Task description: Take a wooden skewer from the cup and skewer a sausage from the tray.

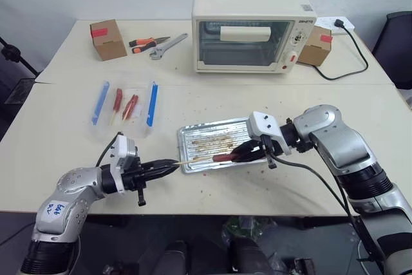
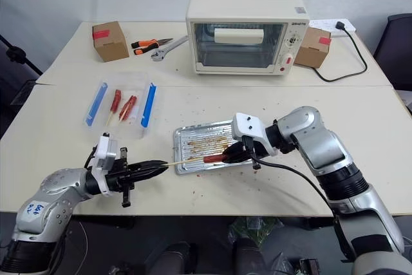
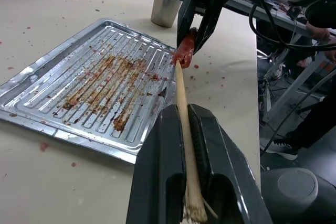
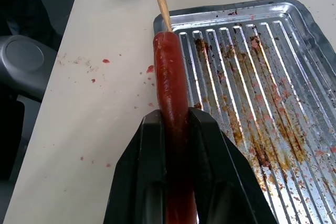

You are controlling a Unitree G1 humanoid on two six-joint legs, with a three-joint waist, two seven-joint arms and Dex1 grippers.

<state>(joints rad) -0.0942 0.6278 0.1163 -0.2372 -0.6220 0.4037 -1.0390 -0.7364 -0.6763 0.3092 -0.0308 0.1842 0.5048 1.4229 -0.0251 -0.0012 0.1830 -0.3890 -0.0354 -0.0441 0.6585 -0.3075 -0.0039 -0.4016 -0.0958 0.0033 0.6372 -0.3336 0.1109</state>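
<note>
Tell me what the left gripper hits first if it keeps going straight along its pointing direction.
Likely the sausage: the wooden skewer in the left gripper already meets its end, with the right gripper clamped on it just behind, above the tray.

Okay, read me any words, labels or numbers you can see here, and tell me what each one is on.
Brand lettering at the top right of the toaster oven front: too small to read.
Handwritten blue marks on a white sticker on the left arm: illegible.
Nothing else carries text.

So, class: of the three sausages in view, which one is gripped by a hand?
The sausage over the tray, in the right hand; the other two lie between blue strips.
</note>
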